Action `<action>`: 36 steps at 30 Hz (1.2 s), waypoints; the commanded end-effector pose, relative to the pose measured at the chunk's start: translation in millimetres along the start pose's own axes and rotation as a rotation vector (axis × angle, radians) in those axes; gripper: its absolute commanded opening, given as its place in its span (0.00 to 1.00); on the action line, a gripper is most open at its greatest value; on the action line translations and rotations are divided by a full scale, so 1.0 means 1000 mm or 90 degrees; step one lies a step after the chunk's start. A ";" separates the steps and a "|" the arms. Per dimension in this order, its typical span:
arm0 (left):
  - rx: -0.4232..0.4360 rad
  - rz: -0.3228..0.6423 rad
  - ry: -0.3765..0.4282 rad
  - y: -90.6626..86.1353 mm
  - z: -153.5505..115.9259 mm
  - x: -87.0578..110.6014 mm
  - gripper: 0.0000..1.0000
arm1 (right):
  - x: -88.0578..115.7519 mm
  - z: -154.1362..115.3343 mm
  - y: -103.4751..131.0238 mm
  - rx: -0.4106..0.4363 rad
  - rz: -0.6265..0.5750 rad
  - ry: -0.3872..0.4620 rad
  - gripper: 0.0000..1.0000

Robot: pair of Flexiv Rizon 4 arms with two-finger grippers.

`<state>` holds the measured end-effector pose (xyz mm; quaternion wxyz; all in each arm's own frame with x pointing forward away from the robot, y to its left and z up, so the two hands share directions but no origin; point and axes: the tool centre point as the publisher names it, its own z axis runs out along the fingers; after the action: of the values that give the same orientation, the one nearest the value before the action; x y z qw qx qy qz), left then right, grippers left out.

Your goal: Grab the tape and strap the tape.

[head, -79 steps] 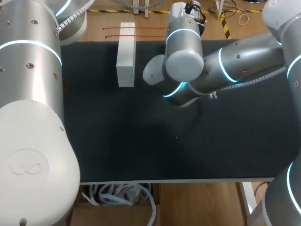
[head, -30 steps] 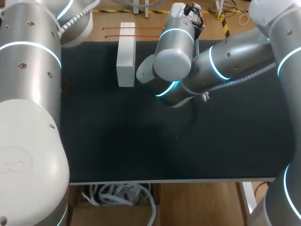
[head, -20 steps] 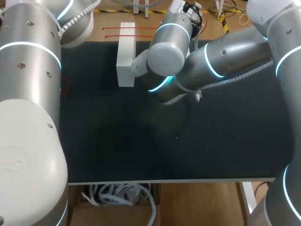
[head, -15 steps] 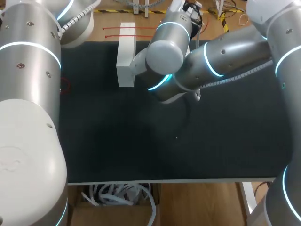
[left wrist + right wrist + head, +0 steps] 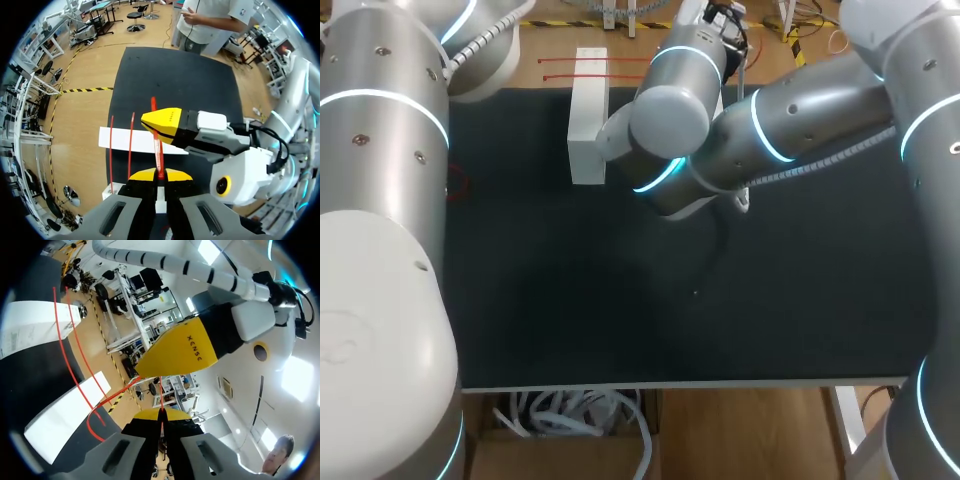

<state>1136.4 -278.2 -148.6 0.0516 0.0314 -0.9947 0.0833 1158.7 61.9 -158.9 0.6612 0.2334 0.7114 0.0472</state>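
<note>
Left gripper point(image 5: 160, 174) and right gripper point(image 5: 161, 412) both pinched shut on thin red plastic tape point(image 5: 159, 157). Risk: uneven pull slips it out, or it snags on the white rectangular box point(image 5: 121, 140).

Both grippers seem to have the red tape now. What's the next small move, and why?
I'd likely ease the grippers apart to take up slack. The left gripper and right gripper are each shut on the red tape, almost tip to tip, and the tape curves loosely back toward the white box.
</note>
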 end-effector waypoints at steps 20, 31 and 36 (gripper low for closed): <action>-0.008 0.000 0.010 -0.004 -0.003 -0.006 0.00 | 0.002 -0.002 -0.002 -0.001 -0.018 0.007 0.00; -0.008 0.000 0.010 -0.004 -0.003 -0.006 0.00 | 0.003 -0.001 0.002 0.004 -0.009 0.001 0.00; -0.008 0.000 0.010 -0.004 -0.003 -0.006 0.00 | 0.005 0.000 0.005 0.003 -0.009 0.004 0.00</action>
<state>1136.8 -278.6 -148.8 0.0521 0.0312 -0.9947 0.0832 1159.0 66.8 -164.2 0.6614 0.2289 0.7129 0.0436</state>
